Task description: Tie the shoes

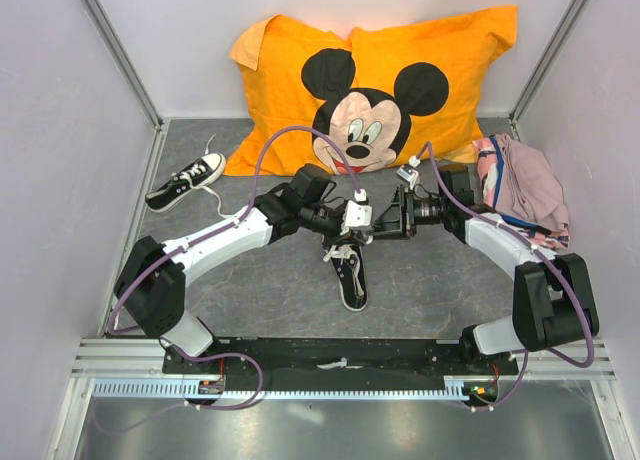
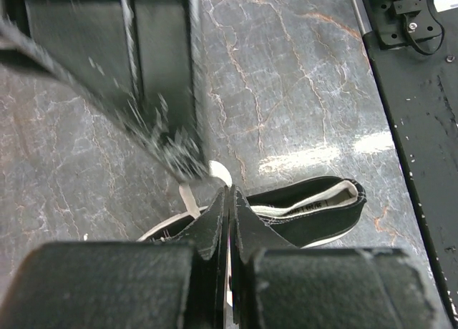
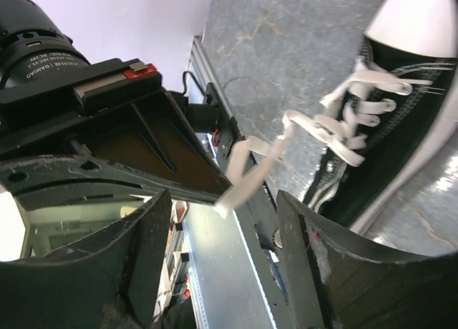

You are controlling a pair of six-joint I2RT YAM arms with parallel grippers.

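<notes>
With left fingers (image 2: 207, 229) pinched together, apparently on the white lace (image 3: 247, 179), and right fingers (image 3: 154, 236) apart around its free end, close squarely on that end. Pull gently, without dragging the shoe (image 1: 352, 280) lying mid-way across the worktop (image 1: 250, 290); ignore the other shoe (image 1: 185, 183), back left.
</notes>
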